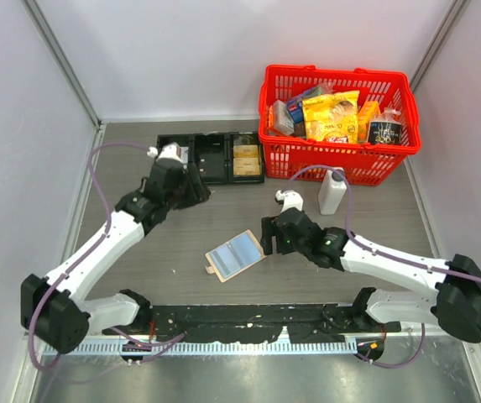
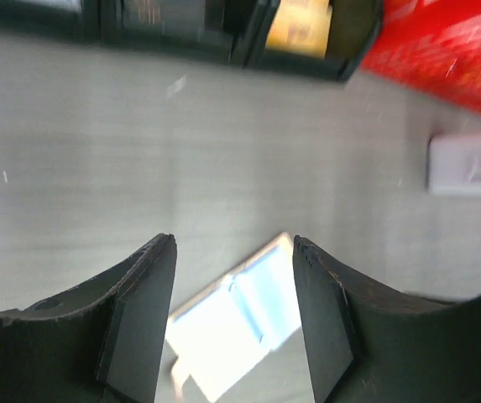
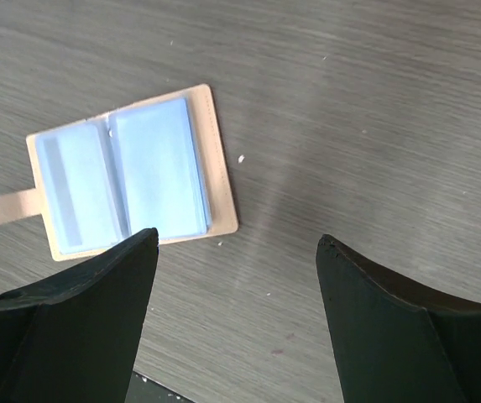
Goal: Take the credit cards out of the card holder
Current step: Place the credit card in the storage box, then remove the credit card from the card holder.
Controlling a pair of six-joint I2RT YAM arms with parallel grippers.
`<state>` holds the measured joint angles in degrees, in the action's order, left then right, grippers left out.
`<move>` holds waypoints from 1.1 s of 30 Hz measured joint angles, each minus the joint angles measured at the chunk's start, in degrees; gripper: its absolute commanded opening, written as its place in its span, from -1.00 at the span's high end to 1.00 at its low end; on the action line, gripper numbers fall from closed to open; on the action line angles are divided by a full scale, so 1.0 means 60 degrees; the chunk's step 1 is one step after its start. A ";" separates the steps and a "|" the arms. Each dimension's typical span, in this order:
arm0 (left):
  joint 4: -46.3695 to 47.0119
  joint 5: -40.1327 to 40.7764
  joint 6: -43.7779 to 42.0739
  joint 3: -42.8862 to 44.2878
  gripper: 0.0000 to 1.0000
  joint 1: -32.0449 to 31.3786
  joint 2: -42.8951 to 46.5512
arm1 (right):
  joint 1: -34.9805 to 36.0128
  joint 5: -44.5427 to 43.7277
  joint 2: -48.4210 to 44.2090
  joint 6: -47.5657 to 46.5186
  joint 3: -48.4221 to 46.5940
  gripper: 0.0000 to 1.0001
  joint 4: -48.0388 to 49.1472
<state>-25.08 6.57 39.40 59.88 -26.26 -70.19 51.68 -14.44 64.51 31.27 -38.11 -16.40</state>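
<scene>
The card holder is laid open and flat on the table, with its pale blue shiny inside turned up and its snap tab stretched out from its near left corner. Whether credit cards sit in its sleeves cannot be told.

Beyond the card holder and to its left, a black tray with compartments is set near the back wall; something yellowish is seen in the compartment nearest the holder's side. Beyond the holder to its right, a red basket is filled with packets, a yellow one among them. A white bottle is stood upright between the holder and the basket, just in front of the basket.

The left gripper is held beyond the holder and to its left, close to the tray, with its fingers apart and nothing between them. The right gripper is held just to the right of the holder, its fingers spread wide and nothing gripped; the holder is not touched by either. Nothing is laid over the holder.

The table is of grey wood grain, dotted with pale specks around the holder. It is enclosed by plain white walls.
</scene>
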 measured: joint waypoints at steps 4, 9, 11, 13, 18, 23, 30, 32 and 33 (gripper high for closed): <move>-0.0605 0.0087 0.0637 -0.1475 -0.25 -0.0867 0.1064 | 0.0929 -0.0492 0.0812 0.0087 -0.0597 -0.62 -0.0357; -0.1005 0.0047 0.1515 -0.2940 -0.22 -0.1657 0.1836 | 0.1891 -0.0834 0.1774 0.0120 -0.1282 -0.61 -0.0393; -0.0951 0.0018 0.1923 -0.3541 -0.11 -0.2029 0.2098 | 0.2178 -0.0940 0.2146 0.0131 -0.1472 -0.60 -0.0393; -0.0798 -0.0073 0.2375 -0.4171 0.10 -0.2379 0.2237 | 0.2455 -0.1016 0.2550 0.0131 -0.1676 -0.58 -0.0412; -0.0313 -0.0379 0.3104 -0.5173 0.50 -0.2852 0.2197 | 0.2801 -0.1086 0.3391 0.0127 -0.2193 -0.52 -0.0412; 0.0098 -0.0463 0.3457 -0.5563 0.60 -0.3009 0.2178 | 0.2940 -0.1053 0.4018 0.0124 -0.2557 -0.48 -0.0273; 0.0426 -0.0539 0.3756 -0.6047 0.82 -0.3042 0.2393 | 0.2962 -0.0801 0.4768 0.0091 -0.2845 -0.47 -0.0055; 0.0466 -0.0557 0.3876 -0.6222 0.95 -0.3042 0.2517 | 0.2994 -0.0739 0.5078 0.0062 -0.3053 -0.49 -0.0022; 0.0506 -0.0565 0.3916 -0.6320 1.00 -0.3042 0.2586 | 0.3005 -0.0718 0.5217 0.0055 -0.3151 -0.49 -0.0022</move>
<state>-22.04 3.18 62.89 21.96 -44.51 -54.68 69.71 -18.74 95.81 31.59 -57.01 -16.53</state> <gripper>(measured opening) 0.073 0.739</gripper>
